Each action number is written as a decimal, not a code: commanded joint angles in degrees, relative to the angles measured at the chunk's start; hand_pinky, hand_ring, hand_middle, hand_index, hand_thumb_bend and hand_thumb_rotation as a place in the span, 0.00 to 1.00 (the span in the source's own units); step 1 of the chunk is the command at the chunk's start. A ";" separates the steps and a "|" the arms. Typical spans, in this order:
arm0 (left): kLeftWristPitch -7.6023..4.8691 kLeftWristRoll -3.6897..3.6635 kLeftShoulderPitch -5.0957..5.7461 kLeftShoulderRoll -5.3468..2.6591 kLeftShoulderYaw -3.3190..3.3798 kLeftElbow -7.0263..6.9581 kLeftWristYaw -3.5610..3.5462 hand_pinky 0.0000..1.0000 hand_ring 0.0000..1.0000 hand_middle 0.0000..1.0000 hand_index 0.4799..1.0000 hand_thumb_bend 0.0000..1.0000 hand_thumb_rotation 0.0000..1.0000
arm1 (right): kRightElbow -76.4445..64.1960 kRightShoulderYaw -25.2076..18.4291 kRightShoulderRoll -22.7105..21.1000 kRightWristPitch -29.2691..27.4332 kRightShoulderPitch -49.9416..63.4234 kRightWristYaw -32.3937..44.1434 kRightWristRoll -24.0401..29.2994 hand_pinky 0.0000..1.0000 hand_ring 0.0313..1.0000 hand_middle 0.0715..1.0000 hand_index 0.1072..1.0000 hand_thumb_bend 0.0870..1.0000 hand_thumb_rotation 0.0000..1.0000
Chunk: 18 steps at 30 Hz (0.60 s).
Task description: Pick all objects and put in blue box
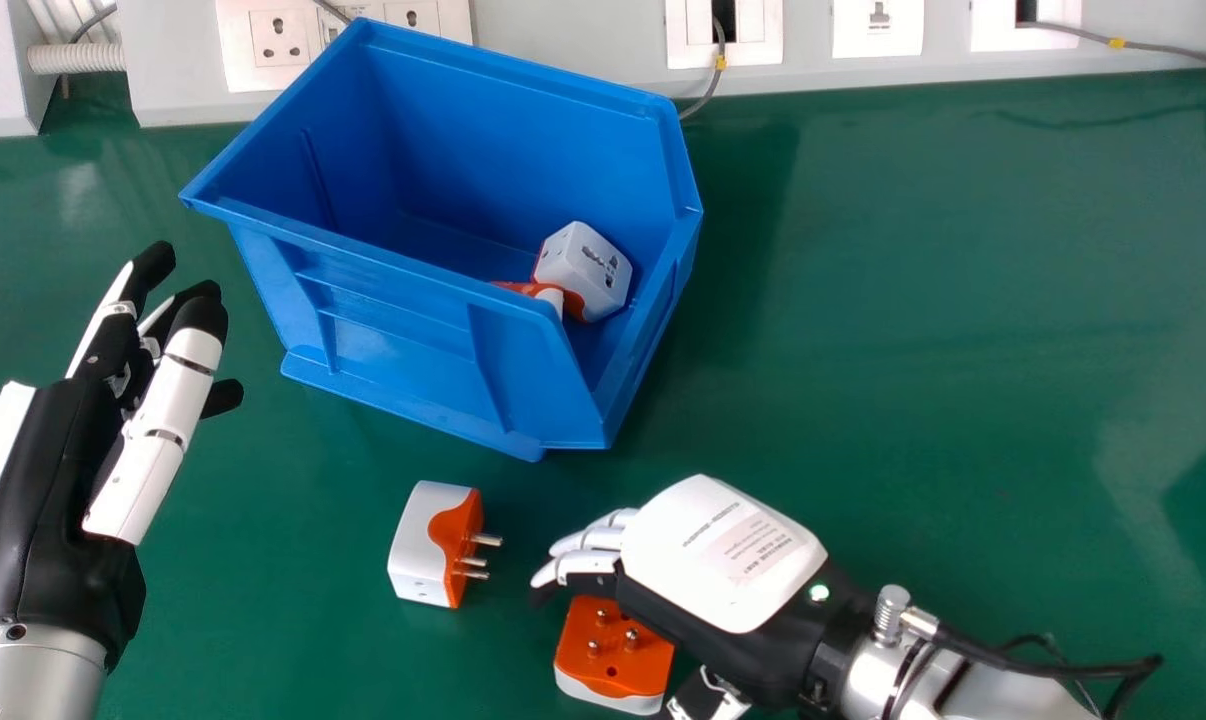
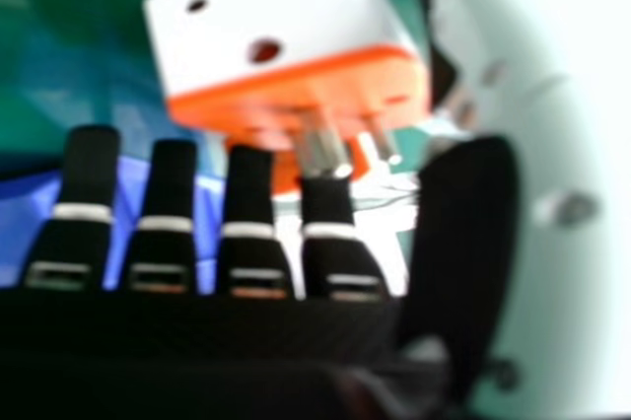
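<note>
Several sockets (image 1: 281,38) back the green table (image 1: 963,300), left hand (image 1: 58,480) and right hand (image 1: 718,550) relaxed, thumbs apart from fingers.

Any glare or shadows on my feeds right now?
Head view: soft shadow on the green table along the right side of the blue box, faint pale sheen near the right edge. Right hand view: strong glare at the right, washing out part of the right thumb; deep black along the bottom.

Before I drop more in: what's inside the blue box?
A white adapter and, beside it, an orange-and-white piece, partly hidden by the near wall of the box. Anything low behind that wall is covered.
</note>
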 commanded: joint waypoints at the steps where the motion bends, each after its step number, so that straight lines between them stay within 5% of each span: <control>1: -0.25 -0.01 0.21 0.57 0.46 -2.15 -0.05 0.81 0.90 0.91 0.91 0.41 0.76 | 0.00 0.14 -0.42 -1.73 -1.19 -1.08 -0.13 0.67 0.78 0.79 0.70 0.46 0.00; 18: 0.26 0.10 0.10 0.70 0.42 -2.59 -0.07 0.80 0.90 0.91 0.90 0.41 0.76 | 5.19 1.32 -1.57 -7.63 -4.91 -1.95 -2.05 0.68 0.78 0.79 0.70 0.38 0.00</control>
